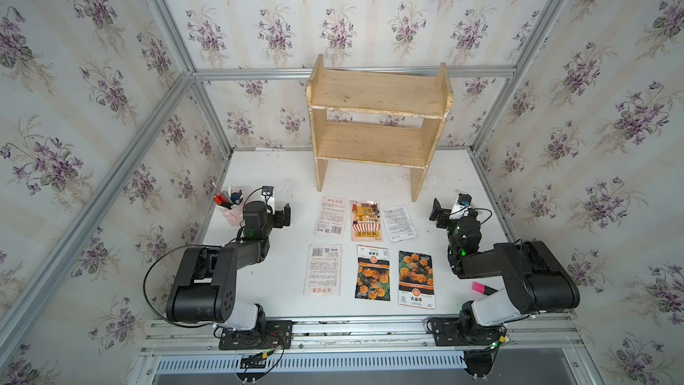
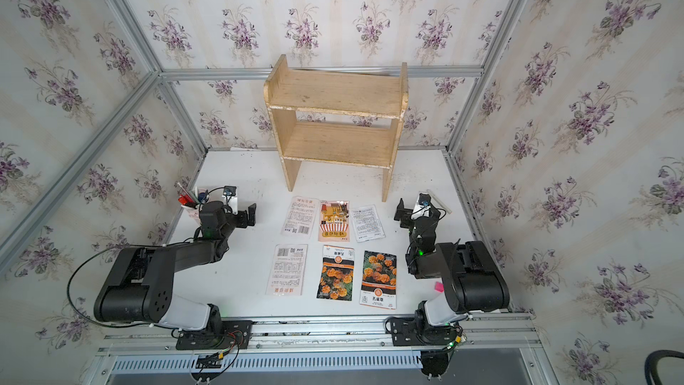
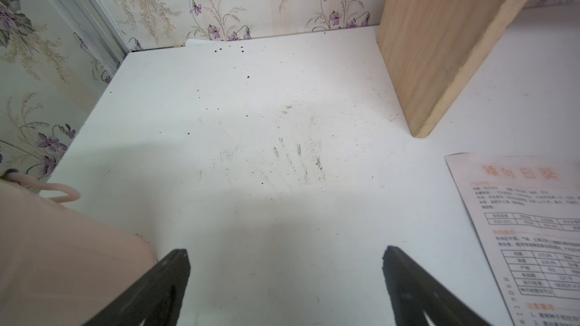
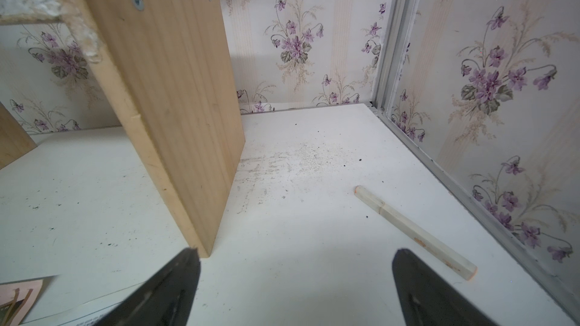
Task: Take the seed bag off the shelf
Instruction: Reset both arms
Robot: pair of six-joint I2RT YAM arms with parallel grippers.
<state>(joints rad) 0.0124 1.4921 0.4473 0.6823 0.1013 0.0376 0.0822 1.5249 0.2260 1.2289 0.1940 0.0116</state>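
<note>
Removal is judged complete: six seed bags (image 1: 373, 272) are laid flat in two tidy rows on the white table (image 1: 281, 179) just in front of the shelf (image 1: 377, 94), and both of its tiers are seen bare. The even spacing suggests they were set out deliberately for sorting. 孔雀草 is read on a marigold packet (image 1: 416, 275) in the row farther from the shelf, 矮向日葵 on a pale packet (image 1: 332, 216) in the nearer row. The left gripper (image 3: 285, 254) and right gripper (image 4: 296, 255) are held spread wide, empty, in front of the shelf's side panels.
</note>
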